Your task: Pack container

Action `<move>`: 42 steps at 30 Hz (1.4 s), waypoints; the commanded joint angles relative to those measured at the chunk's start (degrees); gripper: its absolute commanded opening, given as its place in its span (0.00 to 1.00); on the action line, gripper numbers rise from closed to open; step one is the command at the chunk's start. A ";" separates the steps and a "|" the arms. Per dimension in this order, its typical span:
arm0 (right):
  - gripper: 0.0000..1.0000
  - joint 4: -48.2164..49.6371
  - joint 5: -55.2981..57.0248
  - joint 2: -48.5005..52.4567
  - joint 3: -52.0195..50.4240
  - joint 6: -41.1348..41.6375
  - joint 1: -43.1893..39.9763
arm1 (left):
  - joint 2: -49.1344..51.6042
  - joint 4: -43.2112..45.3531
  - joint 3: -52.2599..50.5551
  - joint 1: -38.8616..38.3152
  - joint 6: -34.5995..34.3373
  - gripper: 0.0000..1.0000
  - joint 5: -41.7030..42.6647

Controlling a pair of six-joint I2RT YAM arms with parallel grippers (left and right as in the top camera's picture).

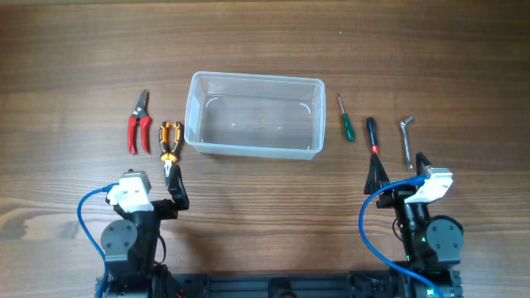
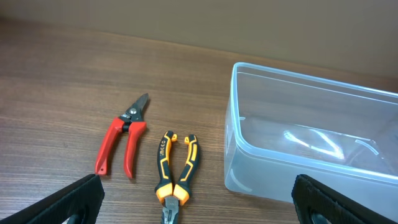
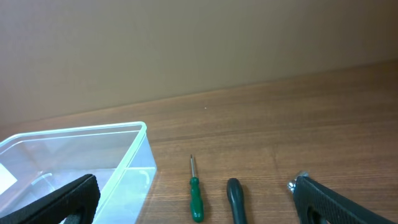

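The clear plastic container [image 1: 255,78] stands empty at the table's middle, and it also shows in the left wrist view [image 2: 311,77] and the right wrist view [image 3: 81,133]. Left of it lie red pruners [image 1: 138,124] [image 2: 121,135] and orange-black pliers [image 1: 170,141] [image 2: 177,167]. Right of it lie a green screwdriver [image 1: 344,122] [image 3: 196,196], a black-handled screwdriver [image 1: 373,136] [image 3: 235,199] and a metal key [image 1: 407,139]. My left gripper [image 1: 153,186] [image 2: 198,199] is open and empty just in front of the pliers. My right gripper [image 1: 399,172] [image 3: 196,200] is open and empty in front of the screwdrivers.
The wooden table [image 1: 265,33] runs bare beyond the container. Blue cables [image 1: 83,211] loop beside both arm bases at the near edge. A plain brown wall [image 3: 186,50] stands behind the table.
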 commanded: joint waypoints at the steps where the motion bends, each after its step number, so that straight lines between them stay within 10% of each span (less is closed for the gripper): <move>1: 1.00 0.52 -0.87 -0.94 -0.22 0.63 0.28 | -0.39 0.07 -0.39 0.57 0.92 1.00 0.92; 42: 1.00 0.52 -0.87 -0.94 -0.22 0.63 0.28 | -0.39 0.87 -0.39 0.57 0.90 1.00 0.66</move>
